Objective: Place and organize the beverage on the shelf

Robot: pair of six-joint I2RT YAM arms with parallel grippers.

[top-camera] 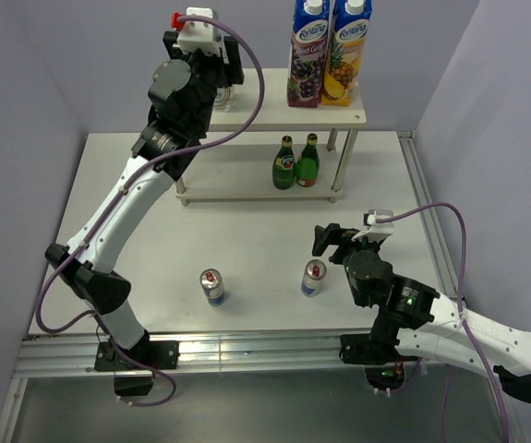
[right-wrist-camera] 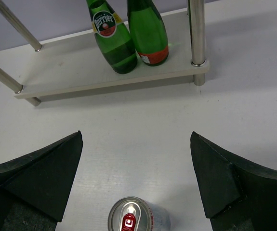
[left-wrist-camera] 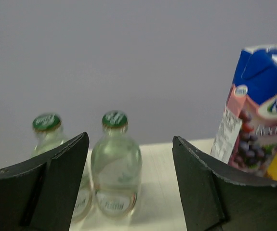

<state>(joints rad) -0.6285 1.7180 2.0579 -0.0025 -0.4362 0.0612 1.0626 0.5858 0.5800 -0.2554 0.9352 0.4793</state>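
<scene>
Can [right-wrist-camera: 131, 220] near right tool [right-wrist-camera: 136, 144], clear bottles [left-wrist-camera: 115, 168] facing left tool [left-wrist-camera: 130, 142]

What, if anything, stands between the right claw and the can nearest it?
Nothing visible does. The right gripper is open, and the can stands upright between its two fingers in the wrist view, with only bare table around it.

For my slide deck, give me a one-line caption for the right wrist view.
Open right gripper frames an upright can on the table, two green bottles on the shelf's lower board beyond.
</scene>
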